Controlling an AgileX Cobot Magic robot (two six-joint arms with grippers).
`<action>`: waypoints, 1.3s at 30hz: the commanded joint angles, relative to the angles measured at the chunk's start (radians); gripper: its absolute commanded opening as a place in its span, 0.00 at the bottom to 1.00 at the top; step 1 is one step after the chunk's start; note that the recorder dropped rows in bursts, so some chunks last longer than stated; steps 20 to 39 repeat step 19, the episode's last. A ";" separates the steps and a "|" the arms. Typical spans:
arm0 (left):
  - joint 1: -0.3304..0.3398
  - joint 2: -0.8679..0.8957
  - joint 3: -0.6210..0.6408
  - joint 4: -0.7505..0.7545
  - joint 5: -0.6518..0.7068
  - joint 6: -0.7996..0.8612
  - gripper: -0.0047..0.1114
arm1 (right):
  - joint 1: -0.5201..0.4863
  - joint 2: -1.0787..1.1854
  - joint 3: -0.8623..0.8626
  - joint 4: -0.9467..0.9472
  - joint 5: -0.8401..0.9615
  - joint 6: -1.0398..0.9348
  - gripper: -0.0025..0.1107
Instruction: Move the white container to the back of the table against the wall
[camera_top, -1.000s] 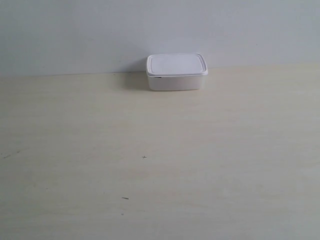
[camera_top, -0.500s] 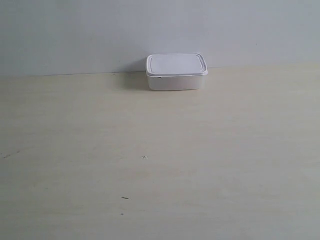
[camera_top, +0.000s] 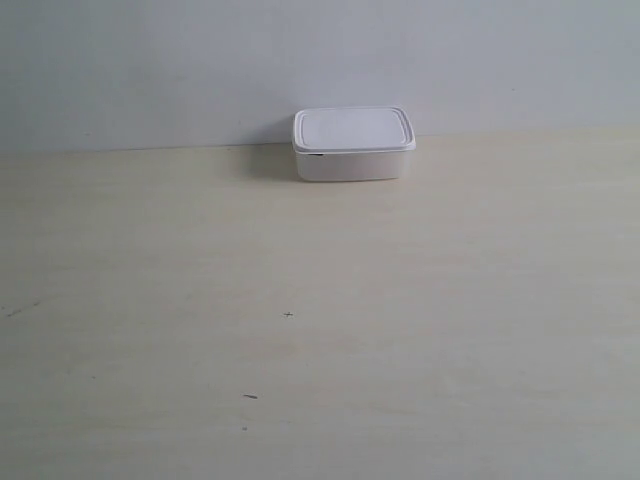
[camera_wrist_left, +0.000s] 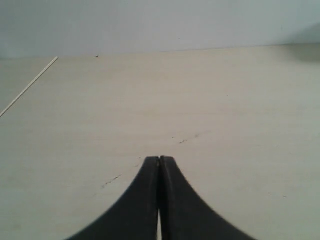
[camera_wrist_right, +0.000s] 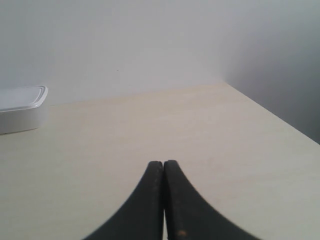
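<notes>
Left container (camera_top: 353, 143) unmoved at upper centre, seemingly against wall (camera_top: 150, 60); kept left gripper (camera_wrist_left: 159, 160) and right gripper (camera_wrist_right: 163, 164) pressed together. Likely finished task.

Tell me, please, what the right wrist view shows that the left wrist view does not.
Only the right wrist view shows the white container, lid on, near the wall, and the right gripper. Only the left wrist view shows the left gripper, a thin pale line and faint dark marks on the table. Both views share the pale table, the plain wall behind it, and a gripper shut on nothing.
</notes>
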 joint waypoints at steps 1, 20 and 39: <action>0.002 -0.007 -0.001 -0.008 0.001 0.000 0.04 | -0.005 -0.006 0.004 -0.004 -0.009 0.000 0.02; 0.002 -0.007 -0.001 -0.008 0.001 0.000 0.04 | -0.005 -0.006 0.004 -0.008 -0.002 0.002 0.02; 0.002 -0.007 -0.001 -0.008 0.001 0.000 0.04 | -0.005 -0.006 0.004 -0.008 -0.002 0.002 0.02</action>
